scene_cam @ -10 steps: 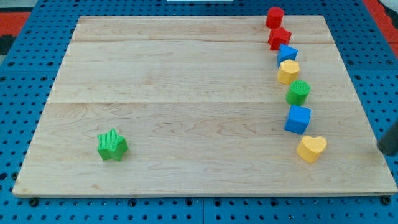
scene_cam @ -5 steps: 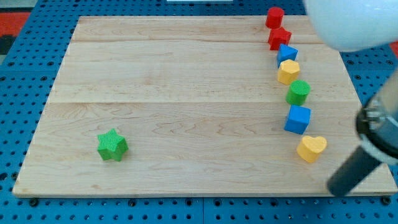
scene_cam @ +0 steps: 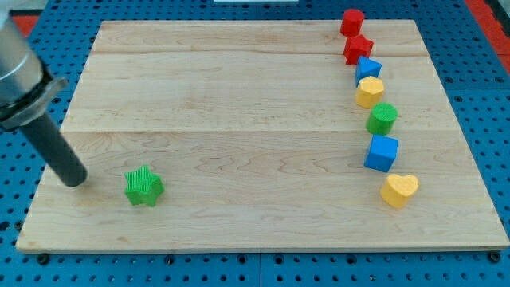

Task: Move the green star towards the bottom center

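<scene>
The green star [scene_cam: 143, 186] lies on the wooden board [scene_cam: 239, 104] near the view's bottom left. My tip [scene_cam: 74, 180] stands on the board just left of the star, a short gap apart from it. The dark rod rises from the tip up and to the left, out of the view's top left corner.
A curved line of blocks runs down the view's right: red cylinder [scene_cam: 351, 21], red star [scene_cam: 358, 49], blue block [scene_cam: 367, 69], yellow hexagon [scene_cam: 369, 92], green cylinder [scene_cam: 382, 118], blue cube [scene_cam: 381, 152], yellow heart [scene_cam: 398, 190]. A blue pegboard [scene_cam: 486, 96] surrounds the board.
The rod has swept from the view's bottom right across to the left, and its tip now rests just left of the green star. No block has moved.
</scene>
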